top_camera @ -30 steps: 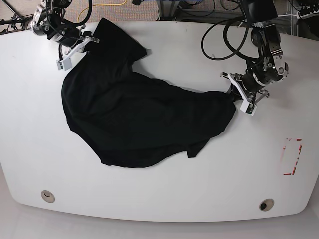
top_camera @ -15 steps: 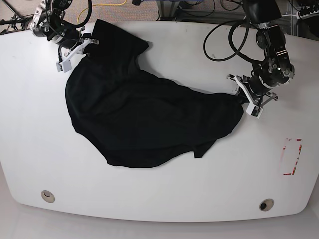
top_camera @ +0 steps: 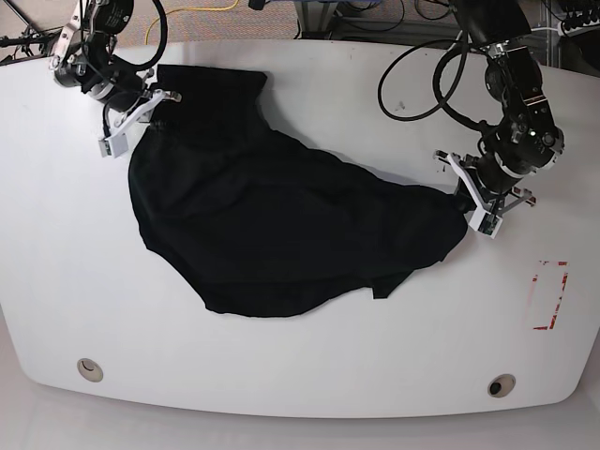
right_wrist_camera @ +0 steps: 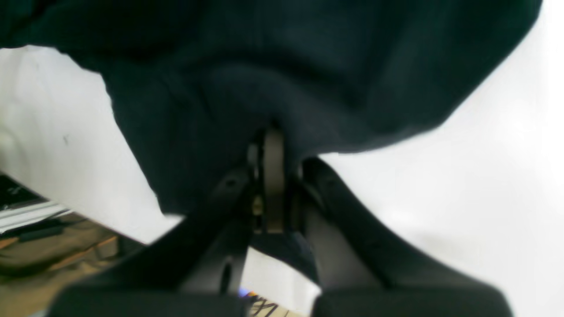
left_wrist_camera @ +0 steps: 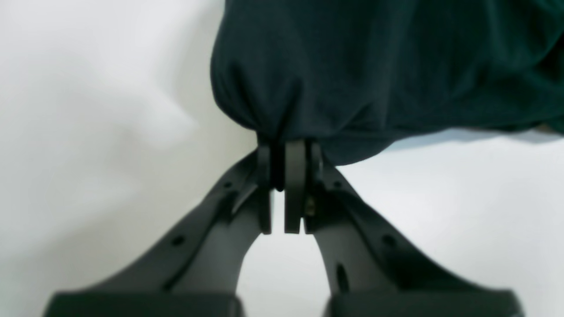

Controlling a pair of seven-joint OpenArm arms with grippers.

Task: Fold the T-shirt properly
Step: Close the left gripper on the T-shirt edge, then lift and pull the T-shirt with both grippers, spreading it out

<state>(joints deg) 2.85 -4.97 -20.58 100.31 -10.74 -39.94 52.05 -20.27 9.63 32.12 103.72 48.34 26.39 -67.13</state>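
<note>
T-shirt (top_camera: 281,225) lies bunched on the bench (top_camera: 300,356), both tools clamped on its edges; spreading step, next needs outward tension.

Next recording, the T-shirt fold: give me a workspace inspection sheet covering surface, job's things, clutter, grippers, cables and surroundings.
Surface: white table, two round holes near the front edge.
Job's things: black T-shirt, rumpled and unfolded, stretched between the two arms.
Clutter: red-and-white rectangular marker near the table's right edge in the base view; nothing else seen.
Grippers: left gripper shut on the T-shirt's edge; right gripper shut on the opposite edge.
Cables: black cables loop over the table by the left arm; a yellow cable on the floor behind.
Surroundings: carpeted floor and equipment beyond the far edge.
</note>
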